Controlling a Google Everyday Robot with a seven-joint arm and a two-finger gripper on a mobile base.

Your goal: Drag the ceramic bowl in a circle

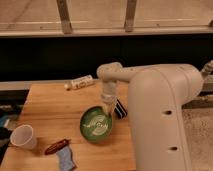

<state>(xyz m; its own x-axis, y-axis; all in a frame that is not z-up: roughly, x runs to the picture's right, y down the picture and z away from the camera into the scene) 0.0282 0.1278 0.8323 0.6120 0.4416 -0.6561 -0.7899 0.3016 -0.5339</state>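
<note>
The green ceramic bowl point(96, 124) sits on the wooden table point(52, 105), right of its middle and about midway between front and back. My gripper point(107, 107) points down from the white arm and reaches onto the bowl's far right rim. The large white arm body covers the right side of the table.
A white paper cup point(23, 136) stands at the front left. A red-brown packet point(56, 146) and a blue item point(66, 159) lie at the front edge. A white bottle point(80, 82) lies at the back edge. A dark item point(120, 109) lies right of the bowl.
</note>
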